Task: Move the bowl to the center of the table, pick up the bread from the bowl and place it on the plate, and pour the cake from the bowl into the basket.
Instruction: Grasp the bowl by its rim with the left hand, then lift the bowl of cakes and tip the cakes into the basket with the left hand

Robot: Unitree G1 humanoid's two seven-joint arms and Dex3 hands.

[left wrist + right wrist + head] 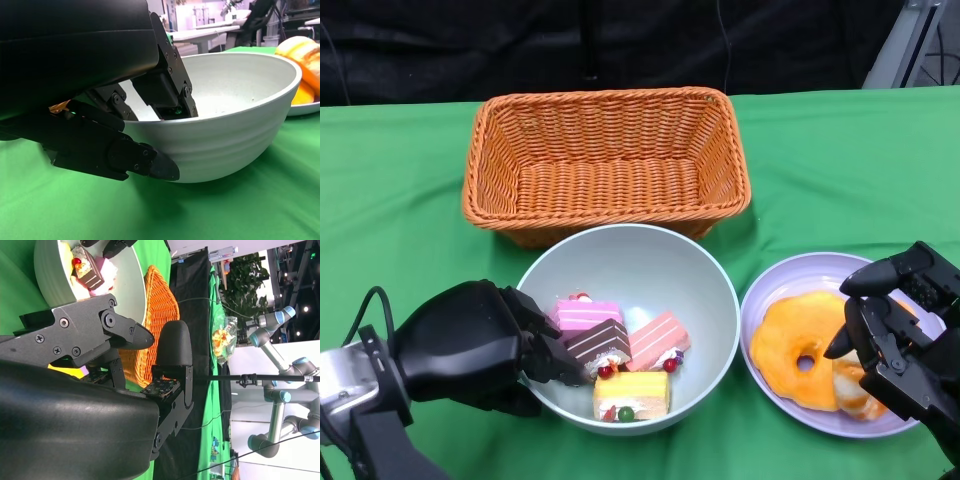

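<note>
The pale grey bowl (642, 262) stands mid-table, in front of the basket, with several cake slices (620, 352) in it. My left hand (470, 345) straddles its left rim, still open. In the left wrist view the fingers (165, 85) hook inside the bowl (225, 140) and the thumb lies under the outer wall. A ring-shaped orange bread (798, 350) lies on the lilac plate (772, 288), with a second piece partly hidden under my right hand (898, 330). That hand hovers over the plate's right side, fingers apart, holding nothing.
The empty wicker basket (610, 100) stands just behind the bowl, its front wall close to the bowl's far rim. Green cloth covers the table. Plate and bowl almost touch. In the right wrist view the basket (157, 305) and the bowl (50, 275) show beyond the fingers.
</note>
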